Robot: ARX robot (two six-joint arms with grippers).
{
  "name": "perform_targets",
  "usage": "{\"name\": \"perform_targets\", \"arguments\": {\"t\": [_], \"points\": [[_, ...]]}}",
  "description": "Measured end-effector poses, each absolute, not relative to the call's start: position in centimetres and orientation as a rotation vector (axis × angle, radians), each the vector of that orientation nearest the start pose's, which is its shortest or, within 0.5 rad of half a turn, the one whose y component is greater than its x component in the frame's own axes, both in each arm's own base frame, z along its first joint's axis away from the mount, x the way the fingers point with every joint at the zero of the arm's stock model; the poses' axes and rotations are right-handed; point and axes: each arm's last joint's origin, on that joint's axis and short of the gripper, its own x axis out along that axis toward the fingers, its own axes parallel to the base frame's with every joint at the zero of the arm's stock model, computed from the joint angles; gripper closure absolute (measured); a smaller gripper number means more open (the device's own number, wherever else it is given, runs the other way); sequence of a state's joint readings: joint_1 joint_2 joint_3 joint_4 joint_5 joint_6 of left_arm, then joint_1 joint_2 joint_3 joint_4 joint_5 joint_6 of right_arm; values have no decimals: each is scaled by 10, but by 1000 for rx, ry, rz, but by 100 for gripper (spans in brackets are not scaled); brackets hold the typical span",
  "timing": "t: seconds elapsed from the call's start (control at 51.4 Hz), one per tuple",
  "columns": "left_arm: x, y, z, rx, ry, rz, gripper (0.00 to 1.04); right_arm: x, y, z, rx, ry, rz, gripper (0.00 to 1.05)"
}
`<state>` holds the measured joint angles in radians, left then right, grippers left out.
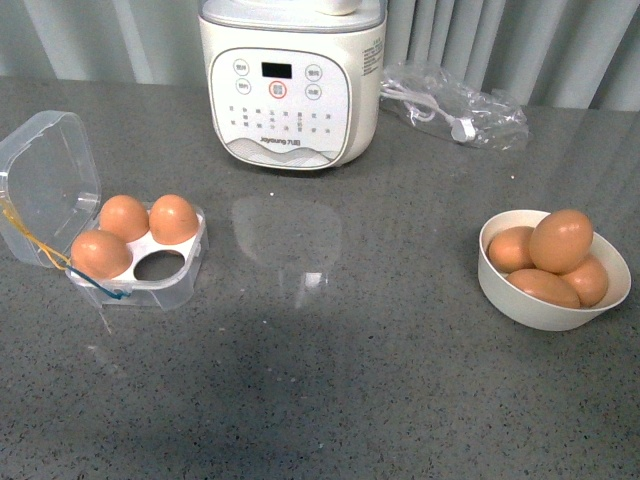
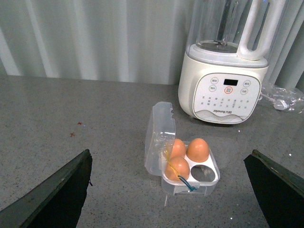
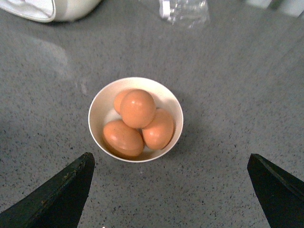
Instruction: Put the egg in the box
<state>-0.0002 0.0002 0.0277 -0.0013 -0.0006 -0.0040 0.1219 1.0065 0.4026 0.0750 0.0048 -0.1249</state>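
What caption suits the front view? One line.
Open box with three eggs, one slot empty; bowl holds four more.

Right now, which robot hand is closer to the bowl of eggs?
Right. The right gripper is aimed at the bowl, which sits framed between its open jaws. The left gripper is aimed at the box, away on the other side.

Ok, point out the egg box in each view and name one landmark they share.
Front view: the box at the left, lid open.
Left wrist view: the box in front of the white machine.
Right wrist view: not in it.
Shared landmark: the white machine, in all three.
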Motion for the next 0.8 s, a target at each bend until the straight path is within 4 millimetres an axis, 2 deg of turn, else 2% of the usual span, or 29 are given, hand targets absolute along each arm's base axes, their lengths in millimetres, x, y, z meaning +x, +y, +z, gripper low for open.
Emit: {"name": "perform_targets", "arguments": {"t": [0.214,0.35,0.797], "points": [[96,0,173,-4,-26,0,7,256,34,202,-153,703,183,7],[96,0,173,-4,-26,0,7,288,39,197,-136,825,182,7],[96,0,173,-4,-26,0,7,348,47,163,-149,999,195,7]]}}
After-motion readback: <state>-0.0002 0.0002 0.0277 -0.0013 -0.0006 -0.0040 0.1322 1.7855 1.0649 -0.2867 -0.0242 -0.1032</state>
